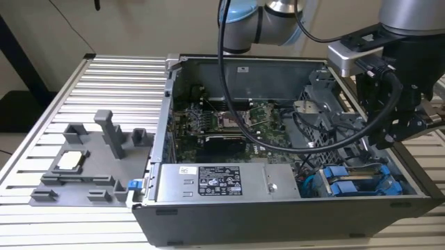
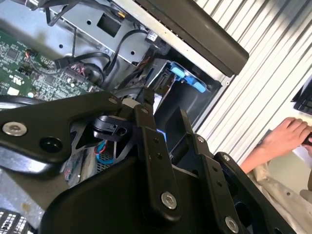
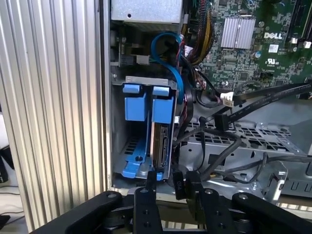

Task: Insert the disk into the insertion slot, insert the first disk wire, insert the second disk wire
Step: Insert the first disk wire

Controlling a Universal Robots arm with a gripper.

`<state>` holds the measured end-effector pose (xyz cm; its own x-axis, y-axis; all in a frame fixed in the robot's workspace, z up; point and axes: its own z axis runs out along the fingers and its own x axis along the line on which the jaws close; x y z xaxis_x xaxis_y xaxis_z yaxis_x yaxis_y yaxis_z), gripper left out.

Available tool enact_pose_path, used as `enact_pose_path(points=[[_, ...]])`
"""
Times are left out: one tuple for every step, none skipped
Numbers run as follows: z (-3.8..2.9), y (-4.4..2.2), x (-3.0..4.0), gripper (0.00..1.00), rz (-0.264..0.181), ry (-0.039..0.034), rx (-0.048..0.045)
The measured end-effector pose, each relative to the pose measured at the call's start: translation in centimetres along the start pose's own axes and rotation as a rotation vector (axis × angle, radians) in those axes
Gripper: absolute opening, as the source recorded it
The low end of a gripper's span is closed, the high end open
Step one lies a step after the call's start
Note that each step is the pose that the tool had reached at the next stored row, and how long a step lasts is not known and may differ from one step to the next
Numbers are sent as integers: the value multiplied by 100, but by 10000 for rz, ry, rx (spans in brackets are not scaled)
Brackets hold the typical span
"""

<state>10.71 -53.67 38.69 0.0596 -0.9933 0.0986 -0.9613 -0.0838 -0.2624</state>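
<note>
- Exterior view: the gripper [image 1: 402, 133] hangs over the exterior view's right end of the computer case [image 1: 278, 224], just above the insertion slot [image 1: 358, 182] with its blue tabs. I cannot judge the claw's opening from here.
- Second wrist view: the claw's 2 fingers [image 2: 146, 126] stand narrowly apart, and blue plastic shows through the gap. The slot's blue tab [image 2: 187, 80] lies just beyond the tips.
- First wrist view: the disk [image 3: 160, 146] sits on edge in 1 of the slot's 2 bays, capped by a blue tab. I judge step 1 done and the first wire in hand.
- A black wire plug [image 3: 178, 184] lies between the fingers, close against 1 and clear of the other, so I judge it unclamped.
- The disk's exposed end is just beyond the tips. Wire work here calls for squaring a plug to that end among crowded cables.
</note>
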Motion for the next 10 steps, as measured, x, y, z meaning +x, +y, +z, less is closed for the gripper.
enact_pose_path(points=[[0,2,-1,38,2,-7,11],[-1,4,-1,38,13,-26,34],[-1,4,-1,38,22,-60,51],[-2,7,-2,38,36,-95,76],[-2,11,-2,38,50,-135,113],[0,14,-3,38,61,-159,159],[5,18,-4,38,68,-162,224],[12,22,-4,38,73,-158,289],[20,26,-5,38,78,-151,356],[28,30,-6,38,81,-147,411]])
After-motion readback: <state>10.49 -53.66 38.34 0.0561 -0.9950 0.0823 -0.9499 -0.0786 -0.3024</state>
